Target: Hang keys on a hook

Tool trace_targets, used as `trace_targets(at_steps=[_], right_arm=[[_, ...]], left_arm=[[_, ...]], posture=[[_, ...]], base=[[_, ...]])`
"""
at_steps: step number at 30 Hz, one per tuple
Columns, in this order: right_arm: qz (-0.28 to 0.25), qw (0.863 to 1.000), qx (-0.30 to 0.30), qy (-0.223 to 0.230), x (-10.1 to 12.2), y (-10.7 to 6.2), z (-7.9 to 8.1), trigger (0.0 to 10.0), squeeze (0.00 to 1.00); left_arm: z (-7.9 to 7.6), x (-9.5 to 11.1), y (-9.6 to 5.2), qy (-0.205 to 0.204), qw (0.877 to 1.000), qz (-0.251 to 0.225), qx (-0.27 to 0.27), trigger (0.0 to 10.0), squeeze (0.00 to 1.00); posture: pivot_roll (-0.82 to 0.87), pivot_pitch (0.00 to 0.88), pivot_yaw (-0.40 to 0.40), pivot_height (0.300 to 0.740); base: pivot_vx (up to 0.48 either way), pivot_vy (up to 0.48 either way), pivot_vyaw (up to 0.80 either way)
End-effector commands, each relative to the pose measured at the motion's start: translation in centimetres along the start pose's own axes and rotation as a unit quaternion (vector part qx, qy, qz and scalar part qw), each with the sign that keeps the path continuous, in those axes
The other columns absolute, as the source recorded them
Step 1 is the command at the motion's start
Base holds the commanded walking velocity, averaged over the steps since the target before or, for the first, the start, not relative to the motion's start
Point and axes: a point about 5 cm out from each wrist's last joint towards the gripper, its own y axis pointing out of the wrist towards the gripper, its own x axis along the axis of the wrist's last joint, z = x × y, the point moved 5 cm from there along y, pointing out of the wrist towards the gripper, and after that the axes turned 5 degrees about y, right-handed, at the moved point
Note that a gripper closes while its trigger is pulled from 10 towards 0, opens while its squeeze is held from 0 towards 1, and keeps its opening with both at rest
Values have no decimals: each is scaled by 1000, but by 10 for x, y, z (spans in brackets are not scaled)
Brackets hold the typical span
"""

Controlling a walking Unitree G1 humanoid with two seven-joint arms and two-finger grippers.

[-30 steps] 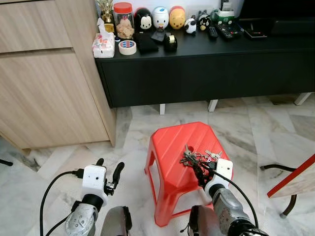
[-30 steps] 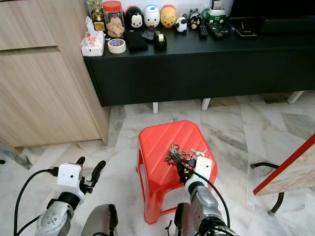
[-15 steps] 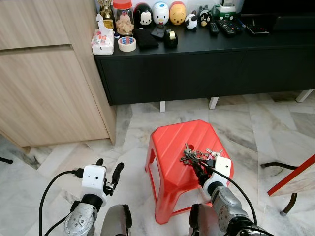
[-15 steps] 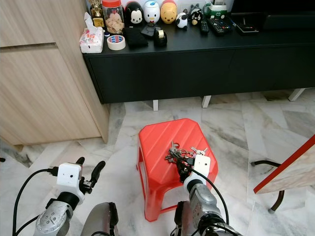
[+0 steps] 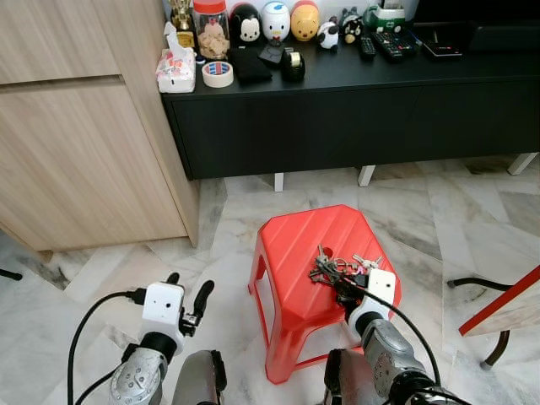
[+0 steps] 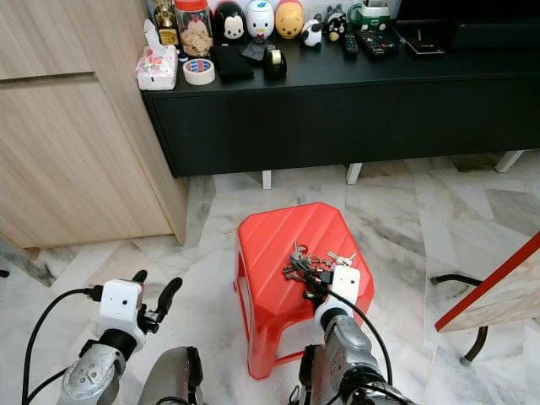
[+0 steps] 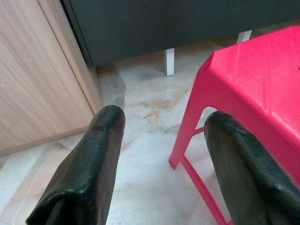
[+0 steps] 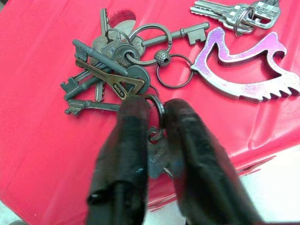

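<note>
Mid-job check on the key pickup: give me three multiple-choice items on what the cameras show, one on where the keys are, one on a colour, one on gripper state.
1. Where does the key bunch lie?
A. On the black cabinet
B. On the stool
C. On the floor

2. What colour is the stool?
A. Red
B. Blue
C. White

3. How are the right gripper and left gripper set?
A. Both spread wide
B. Right open over bare floor, left shut on keys
C. Right closed on a ring and key of the bunch, left open beside the stool

Answers:
1 B, the keys rest on the stool's top near its right edge.
2 A, seat and legs are red plastic.
3 C, the right wrist view has the fingers pinching ring and key; the left wrist view has a wide gap between fingers.
</note>
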Motion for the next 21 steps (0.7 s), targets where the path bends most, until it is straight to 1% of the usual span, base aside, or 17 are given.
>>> trace_targets(at_steps=[1,4,10,15,21], right_arm=[[11,1000,-5,6,-5,0,-2,627,0],[9,1000,-3,7,-3,0,0,431,0],[5,1000,3,7,-1,1,4,78,0],[-4,1000,10,7,4,3,8,0,0],[-40,999,34,4,21,5,18,0,0]], left_arm=[[-2,0,0,15,1000,4,-11,10000,0],[-6,-3,1,28,999,11,-22,10000,0],[-9,-2,3,34,999,9,-29,10000,0],[-10,-2,6,42,999,8,-33,10000,0],[-10,-1,12,45,998,6,-31,10000,0]], posture=[[171,137,-18,597],[170,133,-18,597],[169,126,-18,597],[167,117,-18,597],[158,96,-19,597]], base=[[0,0,0],[0,0,0],[0,0,0],[0,0,0],[0,0,0]])
